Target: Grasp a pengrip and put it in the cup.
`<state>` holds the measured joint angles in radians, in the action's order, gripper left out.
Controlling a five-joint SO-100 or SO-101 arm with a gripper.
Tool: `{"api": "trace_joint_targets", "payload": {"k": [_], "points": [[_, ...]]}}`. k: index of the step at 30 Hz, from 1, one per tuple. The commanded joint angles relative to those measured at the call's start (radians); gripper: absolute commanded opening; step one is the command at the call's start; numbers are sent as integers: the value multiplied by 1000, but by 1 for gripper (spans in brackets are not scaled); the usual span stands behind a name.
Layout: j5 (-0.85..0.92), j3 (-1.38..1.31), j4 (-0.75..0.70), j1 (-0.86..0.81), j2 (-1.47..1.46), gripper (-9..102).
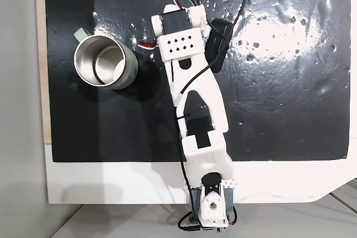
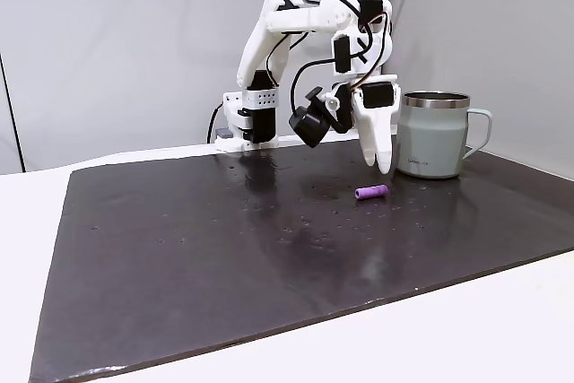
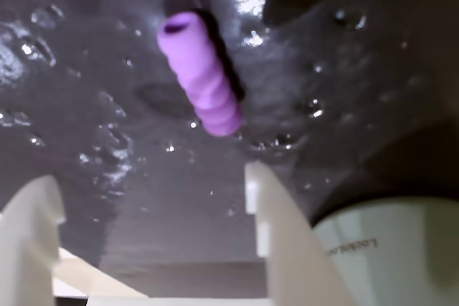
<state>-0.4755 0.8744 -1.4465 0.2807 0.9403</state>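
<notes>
White plastic arm (image 2: 269, 42), black servos, looping black cables, cream fingers (image 3: 276, 227)

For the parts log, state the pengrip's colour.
The pengrip is purple, with ridges along its length; the wrist view shows it best.

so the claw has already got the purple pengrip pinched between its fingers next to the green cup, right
Not quite. The pengrip lies free on the black mat, untouched. In the wrist view the claw is open, with the pengrip ahead of its fingertips. The green cup does stand next to it.
</notes>
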Motion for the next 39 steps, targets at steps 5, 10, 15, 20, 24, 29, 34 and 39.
{"api": "trace_joint_targets", "payload": {"k": [5,10,15,20,24,29,34,39], "points": [[14,-137,-49,-23,-101,26],[15,-183,-49,-21,-156,26],[17,-192,-57,-21,-170,18],[17,-192,-61,-31,-172,9],[17,-190,-66,-35,-175,3],[11,-181,-77,-37,-161,0],[11,-101,-75,-40,-25,0],[31,3,-69,-31,239,0]]}}
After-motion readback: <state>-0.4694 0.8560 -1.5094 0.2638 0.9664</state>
